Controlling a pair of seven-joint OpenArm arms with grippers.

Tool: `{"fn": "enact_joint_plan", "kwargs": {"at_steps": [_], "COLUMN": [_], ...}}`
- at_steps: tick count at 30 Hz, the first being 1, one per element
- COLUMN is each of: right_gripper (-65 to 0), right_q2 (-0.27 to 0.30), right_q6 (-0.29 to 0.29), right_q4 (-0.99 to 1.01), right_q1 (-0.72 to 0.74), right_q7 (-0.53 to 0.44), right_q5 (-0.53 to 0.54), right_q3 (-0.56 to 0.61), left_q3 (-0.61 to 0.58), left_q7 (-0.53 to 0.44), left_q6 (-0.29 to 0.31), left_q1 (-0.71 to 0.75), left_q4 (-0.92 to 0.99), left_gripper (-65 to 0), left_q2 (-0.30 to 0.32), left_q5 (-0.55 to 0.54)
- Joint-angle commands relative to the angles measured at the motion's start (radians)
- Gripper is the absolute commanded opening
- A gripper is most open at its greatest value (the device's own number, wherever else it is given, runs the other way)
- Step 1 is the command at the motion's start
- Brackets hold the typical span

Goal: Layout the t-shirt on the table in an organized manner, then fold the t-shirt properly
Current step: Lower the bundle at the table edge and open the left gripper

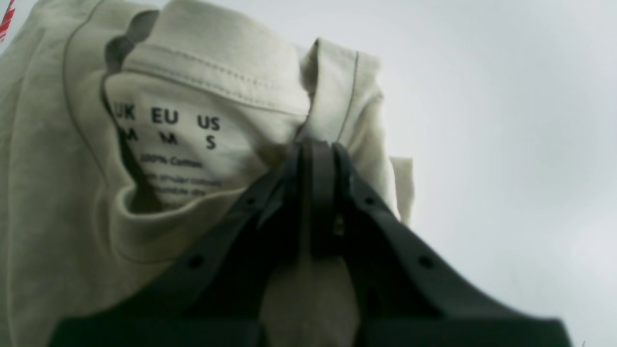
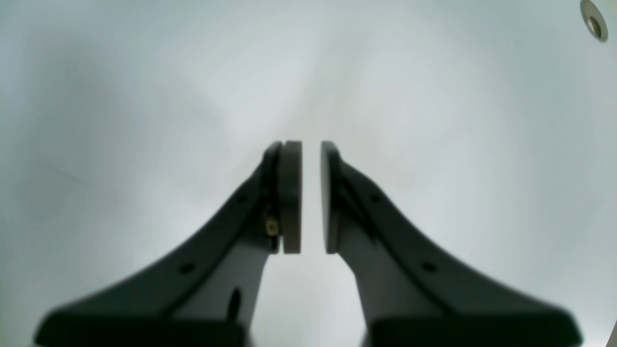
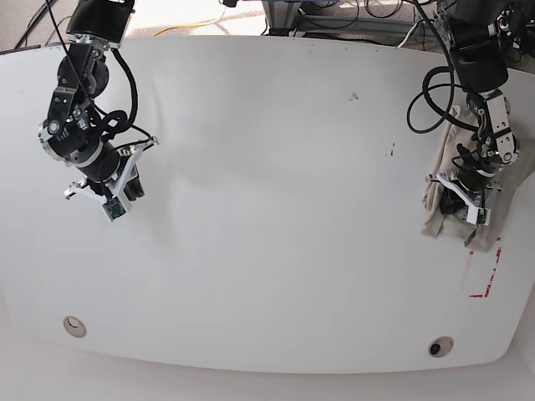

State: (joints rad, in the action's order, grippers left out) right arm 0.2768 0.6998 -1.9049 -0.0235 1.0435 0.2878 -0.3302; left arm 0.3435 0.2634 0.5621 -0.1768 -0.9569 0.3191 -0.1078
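While bunched, the t-shirt sits pinched in the left pincer.

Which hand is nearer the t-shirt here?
Left. The left hand is shut on the t-shirt beside its collar. The right hand hangs over bare table at the far side, holding nothing.

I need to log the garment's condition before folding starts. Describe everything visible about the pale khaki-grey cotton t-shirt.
The pale khaki-grey cotton t-shirt is soft, wrinkled and bunched in a heap, not spread out. Its ribbed neckline gapes open, showing a printed size label reading UK, EU, US and cotton. The black left gripper is shut on a fold beside the collar. In the base view the bundle sits near the white table's edge, on that view's right, just above the red-outlined mark.
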Motion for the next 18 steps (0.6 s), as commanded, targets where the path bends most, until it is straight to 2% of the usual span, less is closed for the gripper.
{"fn": "enact_joint_plan", "kwargs": {"at_steps": [1,10,18], "right_gripper": [-58.8,-58.8,-59.0], "right_q2": [0.012,0.012,0.012], "right_q6": [-0.002,-0.002,-0.002], "right_q4": [-0.028,-0.029,-0.048], "right_q1": [0.013,-0.003,-0.014], "right_q7": [-0.022,-0.022,-0.022], "right_q5": [0.008,0.008,0.008], "right_q3": [-0.005,-0.007,-0.007], "left_q3": [0.012,0.136,0.213], "left_q7": [0.057,0.058,0.058], "left_q6": [-0.015,-0.014,-0.014], "left_q1": [0.052,0.210,0.251], "left_q4": [-0.026,-0.173,-0.195], "left_gripper": [-63.5,-63.5,-63.5], "left_q2": [0.045,0.061,0.096], "left_q5": [0.041,0.041,0.041]}}
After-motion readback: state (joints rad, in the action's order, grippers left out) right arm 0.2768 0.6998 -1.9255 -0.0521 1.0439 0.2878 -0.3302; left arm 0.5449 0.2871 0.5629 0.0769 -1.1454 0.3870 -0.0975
